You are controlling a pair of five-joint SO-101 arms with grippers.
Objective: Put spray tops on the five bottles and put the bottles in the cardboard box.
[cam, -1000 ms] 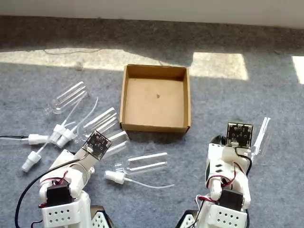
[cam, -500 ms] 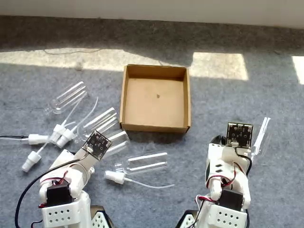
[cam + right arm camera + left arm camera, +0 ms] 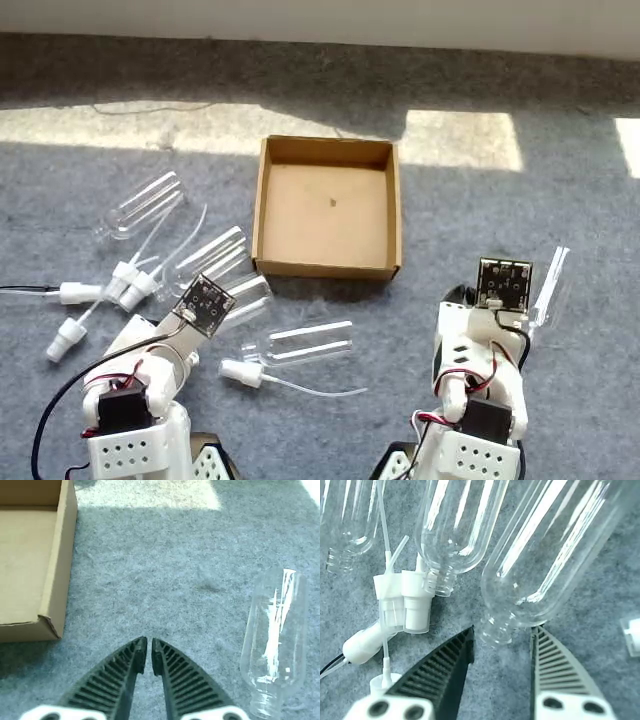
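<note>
Grey fuzzy carpet (image 3: 560,200), left claw (image 3: 502,630) part open at clear bottle (image 3: 555,555) (threaded neck), right claw (image 3: 149,642) closed.

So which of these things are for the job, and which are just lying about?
For the job: bottles, spray tops, box.
Just lying about: black cable, thin wire.

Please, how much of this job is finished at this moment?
Nothing looks done: the cardboard box is empty, and the bottles lie on the carpet without spray tops. In hand: the left gripper is open at the neck of one bottle. The right gripper is shut and empty, beside another bottle. All capping and boxing is left.
</note>
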